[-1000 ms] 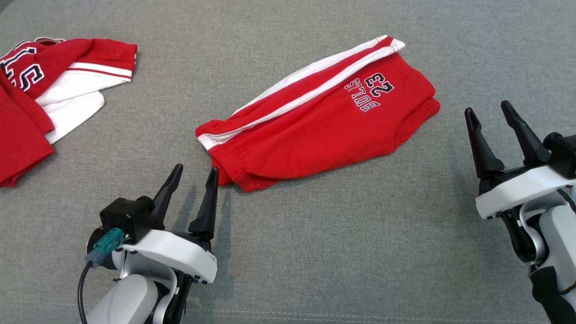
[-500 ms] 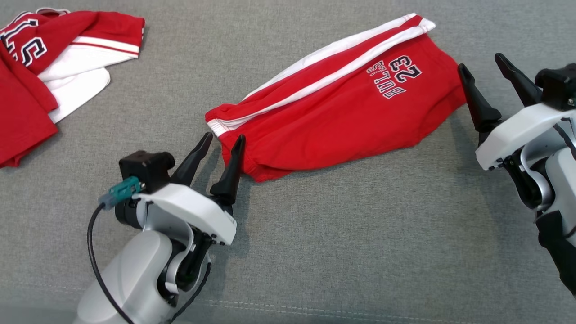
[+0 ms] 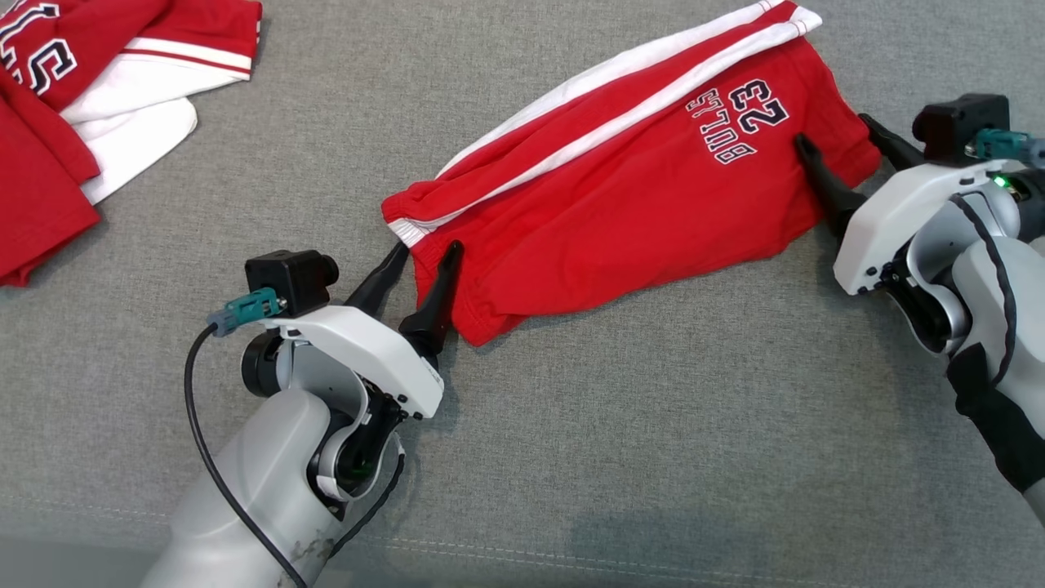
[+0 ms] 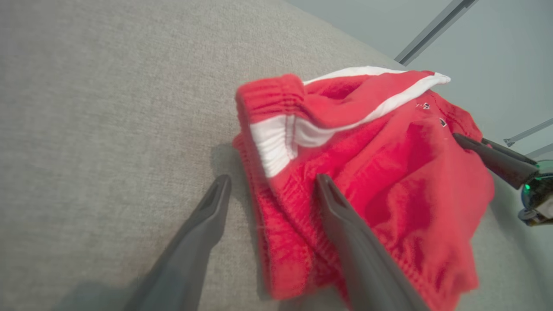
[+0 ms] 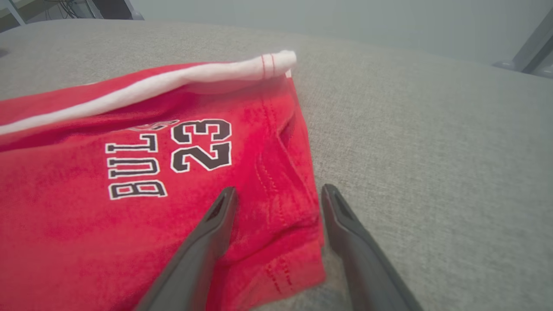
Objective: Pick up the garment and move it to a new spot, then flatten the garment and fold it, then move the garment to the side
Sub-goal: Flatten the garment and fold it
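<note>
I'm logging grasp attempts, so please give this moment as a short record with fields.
garment: red shorts with white stripes, lying on the grey fabric surface
left gripper: open, straddling the waistband edge
right gripper: open, straddling the hem edge
held: nothing yet
other item: red and white jersey, far left, apart from the shorts

On the cushion, the shorts lie between the left tool and right tool, another garment far left.
</note>
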Controlling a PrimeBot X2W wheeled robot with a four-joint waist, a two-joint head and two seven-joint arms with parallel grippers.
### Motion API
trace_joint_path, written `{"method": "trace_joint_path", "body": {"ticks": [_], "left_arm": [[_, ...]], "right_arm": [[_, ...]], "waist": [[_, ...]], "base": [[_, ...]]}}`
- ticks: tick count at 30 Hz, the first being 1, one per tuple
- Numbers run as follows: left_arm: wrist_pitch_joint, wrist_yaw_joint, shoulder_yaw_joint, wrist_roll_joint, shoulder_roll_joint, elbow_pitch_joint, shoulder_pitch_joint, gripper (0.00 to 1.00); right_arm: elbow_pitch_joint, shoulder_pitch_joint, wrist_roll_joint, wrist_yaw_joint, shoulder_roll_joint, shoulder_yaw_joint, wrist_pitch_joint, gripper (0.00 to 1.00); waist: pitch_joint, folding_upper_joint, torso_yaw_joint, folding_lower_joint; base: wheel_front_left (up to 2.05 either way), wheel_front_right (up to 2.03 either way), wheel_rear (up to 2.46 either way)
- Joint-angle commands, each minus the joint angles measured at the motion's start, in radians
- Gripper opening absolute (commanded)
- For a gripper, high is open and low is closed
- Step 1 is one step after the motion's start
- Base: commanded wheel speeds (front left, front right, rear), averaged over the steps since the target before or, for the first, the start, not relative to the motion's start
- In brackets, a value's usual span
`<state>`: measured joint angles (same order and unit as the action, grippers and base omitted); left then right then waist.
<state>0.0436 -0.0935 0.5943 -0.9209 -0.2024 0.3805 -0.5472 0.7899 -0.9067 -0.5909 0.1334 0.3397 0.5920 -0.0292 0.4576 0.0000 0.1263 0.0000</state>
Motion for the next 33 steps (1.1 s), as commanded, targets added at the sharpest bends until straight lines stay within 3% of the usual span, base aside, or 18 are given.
{"method": "trace_joint_path", "body": {"ticks": [1, 5, 6, 7, 9, 10, 11, 12, 13, 24, 33], "left_arm": [[-0.011, 0.016, -0.031, -0.016, -0.016, 0.0, -0.027, 1.0], [-0.041, 0.056, -0.023, -0.053, 0.003, 0.017, -0.029, 1.0], [-0.047, 0.065, -0.023, -0.062, 0.007, 0.019, -0.029, 1.0], [-0.053, 0.07, -0.021, -0.066, 0.007, 0.023, -0.029, 1.0], [-0.076, 0.082, -0.013, -0.079, 0.011, 0.03, -0.029, 1.0], [-0.083, 0.089, -0.013, -0.087, 0.013, 0.032, -0.028, 0.99], [-0.092, 0.095, -0.012, -0.095, 0.015, 0.034, -0.027, 0.47], [-0.09, 0.097, -0.015, -0.099, 0.015, 0.034, -0.027, 0.07], [-0.096, 0.1, -0.014, -0.103, 0.014, 0.036, -0.026, 0.0], [-0.111, 0.145, -0.037, -0.161, -0.019, -0.026, 0.03, 0.0], [-0.128, 0.104, -0.062, -0.176, -0.11, -0.178, 0.14, 0.0]], "right_arm": [[-0.004, -0.007, -0.02, -0.003, -0.008, 0.026, 0.006, 1.0], [0.039, -0.034, -0.067, -0.003, -0.013, 0.067, 0.015, 1.0], [0.051, -0.039, -0.08, -0.003, -0.014, 0.074, 0.018, 0.87], [0.065, -0.043, -0.093, -0.003, -0.016, 0.079, 0.023, 0.64], [0.077, -0.046, -0.123, -0.003, -0.023, 0.094, 0.03, 0.29], [0.079, -0.046, -0.14, -0.003, -0.025, 0.102, 0.033, 0.0], [0.083, -0.046, -0.152, -0.003, -0.025, 0.112, 0.04, 0.0], [0.082, -0.044, -0.169, -0.003, -0.026, 0.119, 0.043, 0.0], [0.078, -0.042, -0.189, -0.003, -0.026, 0.121, 0.038, 0.0], [-0.049, 0.057, -0.363, -0.003, 0.018, 0.148, -0.043, 0.0], [-0.245, 0.224, -0.429, -0.003, 0.062, 0.146, -0.092, 0.0]], "waist": [[0.002, 0.0, 0.0, 0.0], [0.006, 0.0, 0.002, 0.0], [0.005, 0.0, 0.003, 0.0], [0.004, 0.0, 0.003, 0.0], [0.003, 0.0, 0.005, 0.0], [0.002, 0.0, 0.004, 0.0], [0.002, 0.0, 0.004, 0.0], [0.001, 0.0, 0.003, 0.0], [0.0, 0.0, 0.001, 0.0], [-0.04, 0.0, -0.013, 0.0], [-0.097, 0.0, -0.027, 0.0]], "base": [[0.0, 0.0, 0.0], [0.0, 0.0, 0.0], [0.0, 0.0, 0.0], [0.0, 0.0, 0.0], [0.0, 0.0, 0.0], [0.0, 0.0, 0.0], [0.0, 0.0, 0.0], [0.0, 0.0, 0.0], [0.0, 0.0, 0.0], [0.0, 0.0, 0.0], [0.0, 0.0, 0.0]]}}
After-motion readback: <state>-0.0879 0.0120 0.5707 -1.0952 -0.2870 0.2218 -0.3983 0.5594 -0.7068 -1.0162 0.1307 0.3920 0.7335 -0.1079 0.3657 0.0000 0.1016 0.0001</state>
